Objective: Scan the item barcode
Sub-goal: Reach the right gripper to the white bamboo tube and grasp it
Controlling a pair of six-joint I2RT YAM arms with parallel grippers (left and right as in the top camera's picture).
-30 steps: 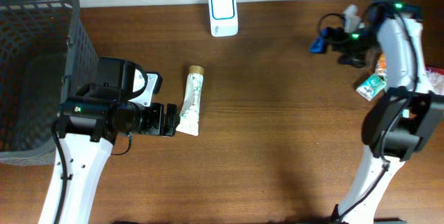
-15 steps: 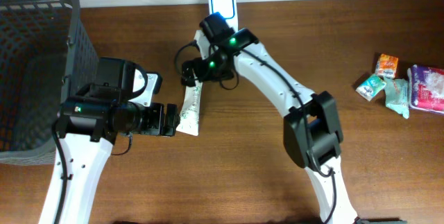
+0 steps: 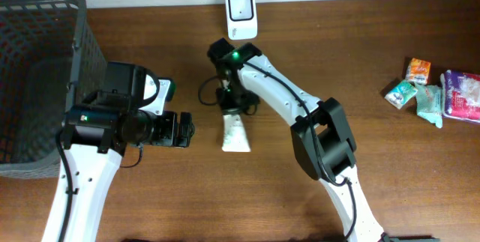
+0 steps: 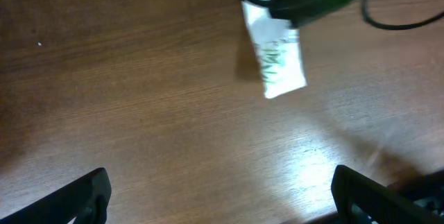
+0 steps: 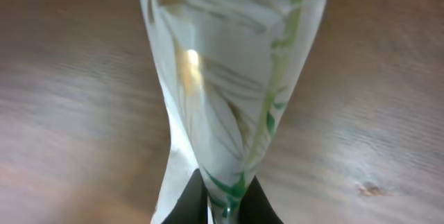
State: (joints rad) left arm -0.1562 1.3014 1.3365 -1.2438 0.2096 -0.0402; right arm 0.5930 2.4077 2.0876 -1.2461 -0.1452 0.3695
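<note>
Right gripper (image 3: pixel 231 112) of mine is clamped on the white plastic squeeze tube with green print and a gold band (image 3: pixel 235 135), my two black fingertips (image 5: pixel 198 200) pinched together on its narrow part at the bottom of the right wrist view, the gold band at the top. The tube sits near the middle of the brown wooden table (image 3: pixel 352 55), below the white rectangular barcode scanner (image 3: pixel 241 14) that stands at the far edge, and well apart from it. Its wide flat end points toward the near edge. In the left wrist view it casts a shadow on the wood beside it; whether it touches the table I cannot tell. My left gripper (image 3: pixel 184 128) stands just left of the tube, jaws spread wide and holding nothing, both dark fingers (image 4: pixel 83 195) high over bare wood. A dark grey mesh basket (image 3: pixel 79 55) occupies the far left corner. Several small coloured snack packets (image 3: pixel 429 88) lie together at the right edge, well apart from both grippers.
</note>
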